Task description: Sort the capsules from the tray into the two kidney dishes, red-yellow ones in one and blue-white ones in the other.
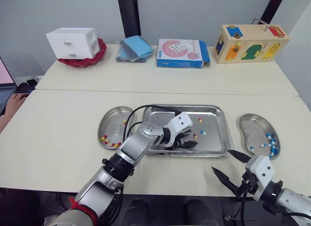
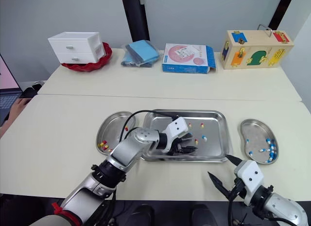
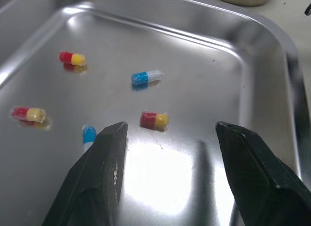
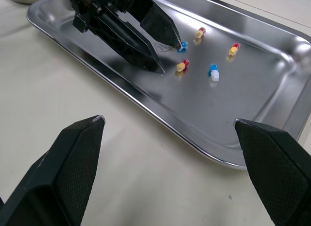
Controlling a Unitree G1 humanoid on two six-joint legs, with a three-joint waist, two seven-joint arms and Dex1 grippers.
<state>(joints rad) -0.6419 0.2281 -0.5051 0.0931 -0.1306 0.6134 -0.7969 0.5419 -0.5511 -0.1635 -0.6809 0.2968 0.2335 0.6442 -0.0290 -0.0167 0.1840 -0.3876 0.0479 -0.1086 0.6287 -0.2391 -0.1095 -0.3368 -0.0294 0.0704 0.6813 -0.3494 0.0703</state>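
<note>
Reaches into tray (image 1: 216,138) with left gripper (image 3: 171,129), fingers spread, red-yellow capsule (image 3: 154,120) just ahead; risks skidding it across slick steel or catching the neighbouring blue-white capsule (image 3: 89,134) on closing. Shows five capsules in tray, red-yellow ones in left dish (image 1: 114,121), blue-white in right dish (image 1: 252,129), right gripper (image 1: 220,160) open at near right

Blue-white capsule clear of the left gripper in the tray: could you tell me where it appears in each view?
Left eye view: blue-white capsule in the tray's right half.
Right eye view: capsule, same spot.
Left wrist view: capsule beyond the landmark.
Right wrist view: capsule beside the landmark.
Landmark: the red-yellow capsule nearest it.
</note>
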